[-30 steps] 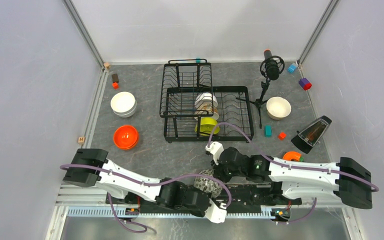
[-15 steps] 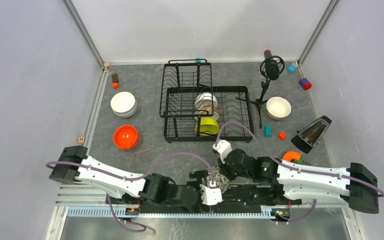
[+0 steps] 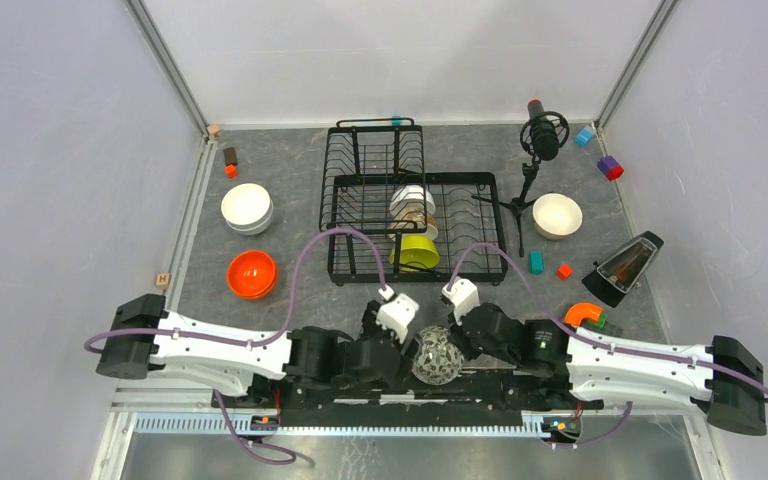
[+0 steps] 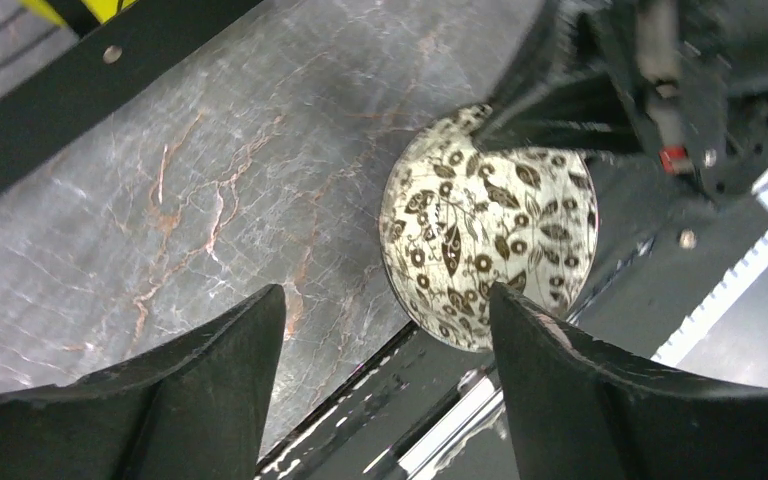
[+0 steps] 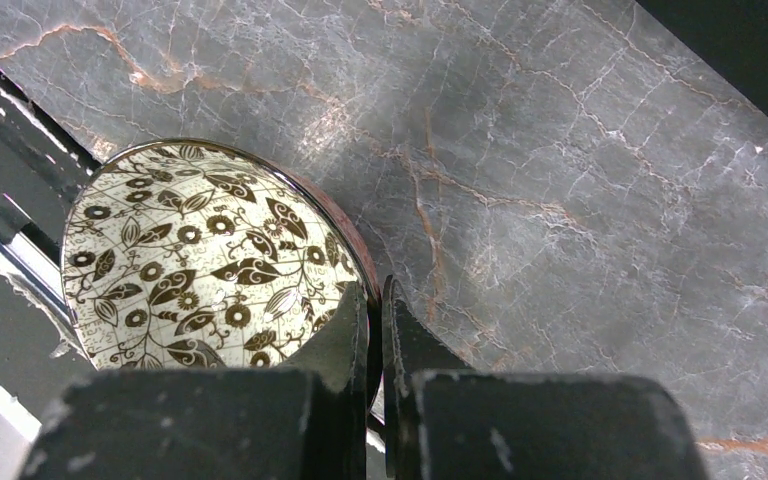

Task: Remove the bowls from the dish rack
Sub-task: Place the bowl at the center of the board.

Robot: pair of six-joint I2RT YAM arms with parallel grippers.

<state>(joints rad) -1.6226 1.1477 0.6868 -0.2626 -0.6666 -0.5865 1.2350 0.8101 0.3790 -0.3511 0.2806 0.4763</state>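
Right wrist view: my right hand [image 5: 375, 300] is clamped on the rim of the dark-patterned bowl [image 5: 200, 260], one finger inside the leaf-and-flower lining and the other against the outer wall. The bowl sits at the near edge of the grey marbled bench [image 5: 580, 150], partly over the black rail where my arms are bolted. I cannot tell whether it is resting there or lifted.

In the left wrist view my left hand [image 4: 385, 300] has its fingers spread wide with nothing between them. The patterned bowl lies just beyond them, apart from both fingertips, with my right fingers gripping its far rim.

From the top external camera, an orange bowl [image 3: 251, 273] lies on the bench to the left, and beyond it is a stack of white bowls [image 3: 247, 207]. An orange arch-shaped piece shows near my right arm, partly hidden. In the middle of the bench stands the dish rack [image 3: 470, 225]. A lime green bowl [image 3: 416, 252] is propped on edge in its lower tray, with white bowls [image 3: 412, 205] just behind it. A cream bowl [image 3: 557, 215] is on the bench to the right of the rack, beside the microphone tripod [image 3: 525, 195].
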